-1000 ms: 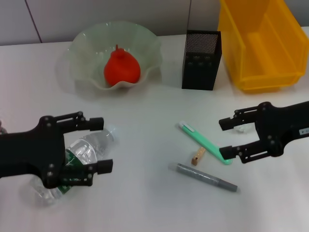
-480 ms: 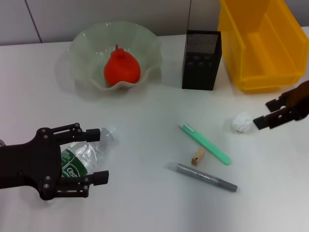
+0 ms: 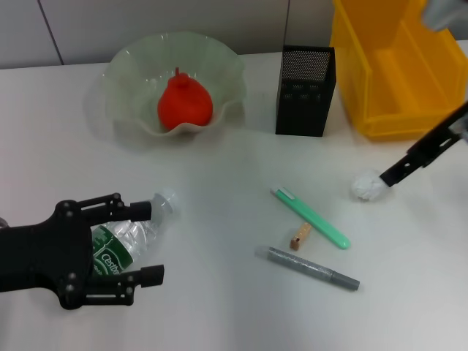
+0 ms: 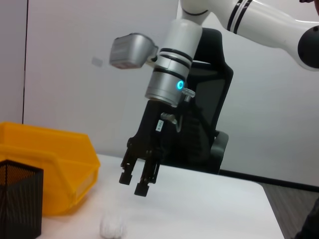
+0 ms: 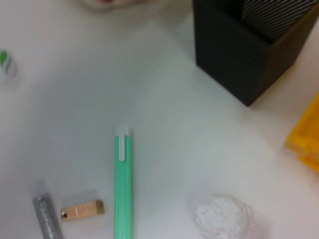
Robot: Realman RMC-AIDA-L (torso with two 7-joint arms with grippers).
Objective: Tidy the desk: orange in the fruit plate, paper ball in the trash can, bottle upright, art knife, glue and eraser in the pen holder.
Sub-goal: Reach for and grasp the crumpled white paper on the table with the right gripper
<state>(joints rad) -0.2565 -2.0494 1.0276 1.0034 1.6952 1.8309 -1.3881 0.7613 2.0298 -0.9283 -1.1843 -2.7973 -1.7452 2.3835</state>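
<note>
Since the earlier frames the right tool (image 3: 391, 175) had moved down and away from the mint-green art knife (image 3: 311, 217) to hover, jaws apart, just beside the crumpled white paper ball (image 3: 365, 186). Left tool (image 3: 142, 245), open, straddled the lying clear plastic bottle (image 3: 131, 234). Done: red-orange pear (image 3: 185, 102) in the ruffled pale-green fruit plate (image 3: 131, 66). Left: ball to the yellow trash can (image 3: 380, 80); bottle upright; knife, grey glue stick (image 3: 313, 268), tan eraser (image 3: 299, 236) on the white surface (image 3: 234, 168) to the black mesh pen holder (image 3: 306, 91).

Head view: high, angled down over whole desk. Left wrist: low, level across tabletop. Right wrist: close, straight down. All three catch paper ball (image 3: 365, 186) and pen holder (image 3: 306, 91).
</note>
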